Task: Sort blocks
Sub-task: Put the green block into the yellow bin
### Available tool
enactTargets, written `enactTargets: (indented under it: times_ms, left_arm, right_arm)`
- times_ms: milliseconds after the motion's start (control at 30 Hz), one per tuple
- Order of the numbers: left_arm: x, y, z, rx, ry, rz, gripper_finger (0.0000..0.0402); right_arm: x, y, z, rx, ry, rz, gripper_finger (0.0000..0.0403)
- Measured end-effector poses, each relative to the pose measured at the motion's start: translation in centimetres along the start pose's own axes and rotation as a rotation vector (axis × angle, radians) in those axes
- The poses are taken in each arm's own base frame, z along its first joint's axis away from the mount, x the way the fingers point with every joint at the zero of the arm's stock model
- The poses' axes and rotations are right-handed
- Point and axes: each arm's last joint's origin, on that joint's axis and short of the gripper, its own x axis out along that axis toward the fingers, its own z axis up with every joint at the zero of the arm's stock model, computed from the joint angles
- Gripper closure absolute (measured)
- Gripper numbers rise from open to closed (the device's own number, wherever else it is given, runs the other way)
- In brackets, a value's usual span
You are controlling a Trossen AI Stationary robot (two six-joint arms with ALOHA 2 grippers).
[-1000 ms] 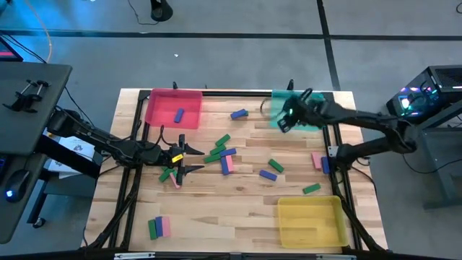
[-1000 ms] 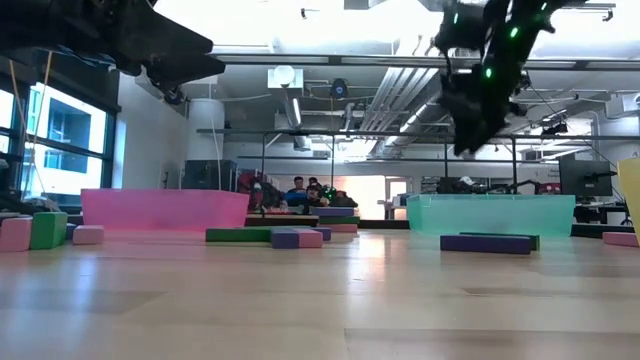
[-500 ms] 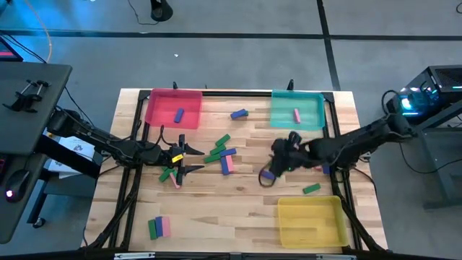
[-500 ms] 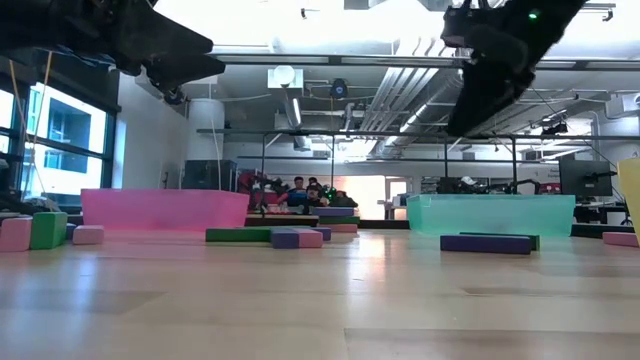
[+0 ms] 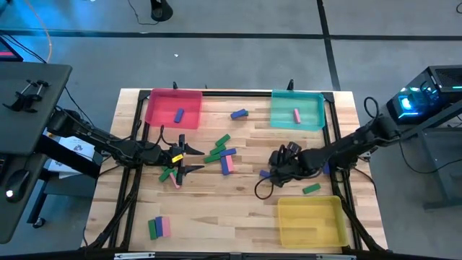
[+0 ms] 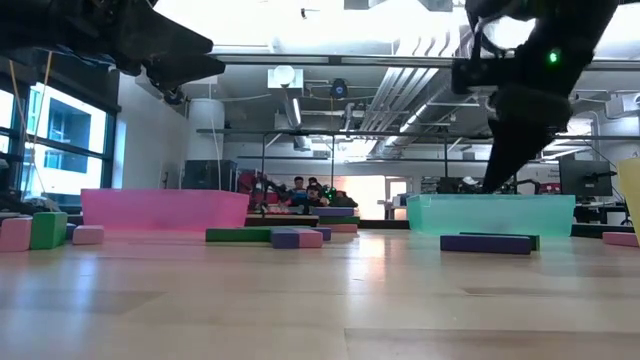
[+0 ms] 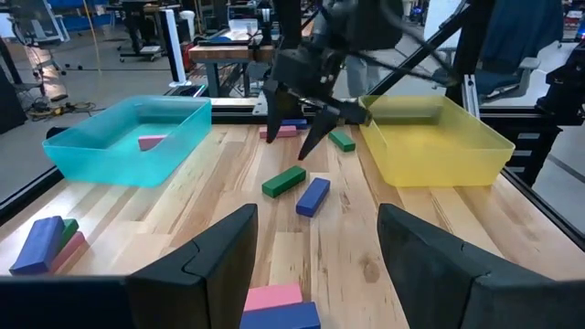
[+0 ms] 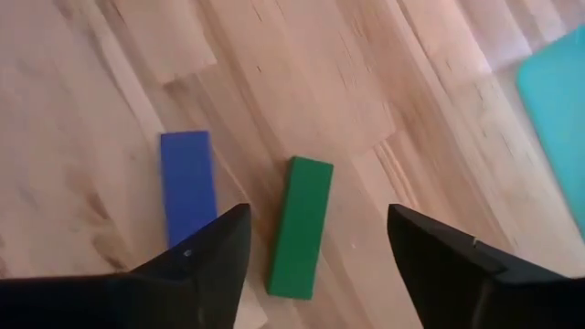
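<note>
Small green, pink and blue-purple blocks lie flat and scattered on the wooden table. My right gripper point(image 5: 277, 167) is open and hovers over mid-table, right of centre. Straight beneath it lie a green block point(image 8: 300, 227) and a blue block point(image 8: 187, 187), side by side; it touches neither. In the left wrist view the right gripper point(image 7: 292, 132) stands above that same green block point(image 7: 283, 180) and blue block point(image 7: 313, 196). My left gripper point(image 5: 180, 160) waits open at the table's left, with nothing between its fingers.
A pink tray point(image 5: 173, 108) stands at the far left with one block in it. The teal tray point(image 5: 297, 112) at the far right holds a pink block. A yellow tray point(image 5: 310, 220) sits near right. More blocks cluster at centre point(image 5: 222, 155) and near left point(image 5: 159, 227).
My right gripper has swung from over the teal tray toward the table's near side and centre, coming down over the green and blue blocks. The pink block in the teal tray, hidden under the gripper before, now shows.
</note>
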Motion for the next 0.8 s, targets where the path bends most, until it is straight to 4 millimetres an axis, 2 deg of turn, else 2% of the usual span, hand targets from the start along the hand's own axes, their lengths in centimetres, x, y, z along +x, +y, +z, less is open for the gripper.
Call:
enactTargets:
  times_ms: [133, 333, 533, 667, 800]
  left_arm:
    - [0.0, 0.0, -0.1, 0.003, 0.010, 0.000, 0.0188]
    - [0.0, 0.0, -0.2, 0.007, 0.021, 0.001, 0.0188]
    - [0.0, 0.0, -0.2, 0.007, 0.021, 0.001, 0.0188]
    - [0.0, 0.0, -0.2, 0.006, 0.020, 0.001, 0.0188]
    - [0.0, 0.0, -0.2, 0.007, 0.020, 0.001, 0.0188]
  right_arm:
    - [1.9, -0.8, -2.2, 0.013, 0.013, 0.022, 0.0140]
    - [4.6, -1.4, -4.8, 0.076, -0.098, 0.129, 0.0140]
    - [6.0, -2.0, -6.6, 0.138, -0.138, 0.163, 0.0144]
    - [6.5, -2.5, -7.5, 0.165, -0.135, 0.146, 0.0184]
    - [6.8, -2.8, -7.9, 0.196, -0.152, 0.129, 0.0257]
